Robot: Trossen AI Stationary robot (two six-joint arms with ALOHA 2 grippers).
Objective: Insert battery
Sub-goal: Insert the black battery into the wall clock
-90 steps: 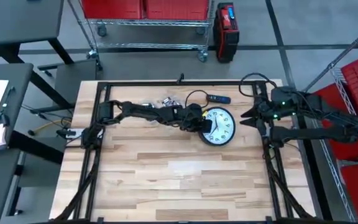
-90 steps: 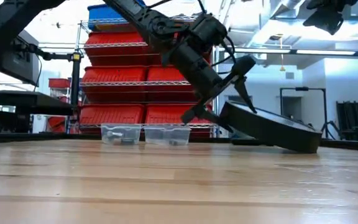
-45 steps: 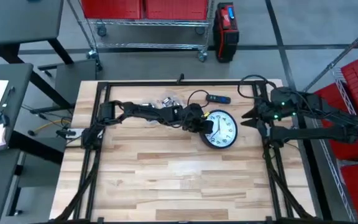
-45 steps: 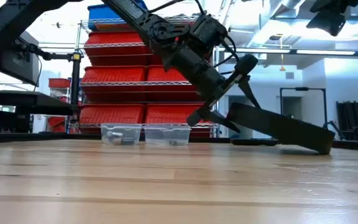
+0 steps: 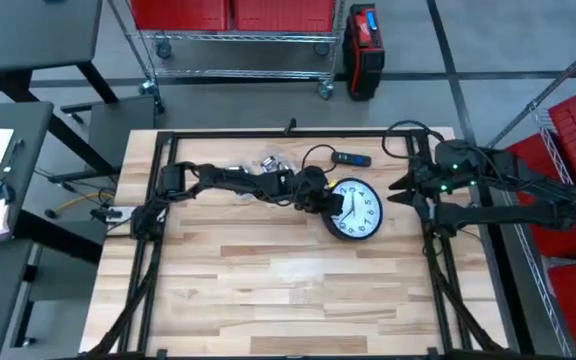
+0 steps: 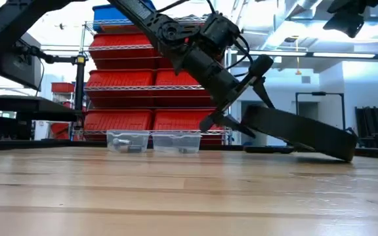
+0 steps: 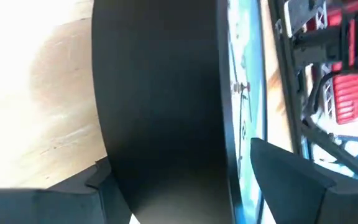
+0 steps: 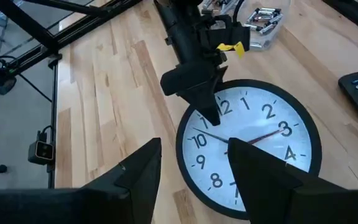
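On the wooden table [image 5: 268, 290], the left gripper [image 5: 334, 203] clamps the rim of a round black-framed wall clock [image 5: 356, 208] at the clock's edge between 11 and 12, one finger across the white dial near the numerals 11 and 12, the other under the frame. Seen from the low view, the clock [image 6: 300, 134] sits tilted, its gripped side lifted off the wood while the far edge rests on the table. At 3 o'clock from the clock, the right gripper [image 5: 400, 187] hovers apart with its fingers spread wide. At 11 o'clock from the clock, near the table's back edge, a clear container of batteries [image 8: 263, 26] rests; a dark remote control [image 5: 351, 158] lies at 12 o'clock.
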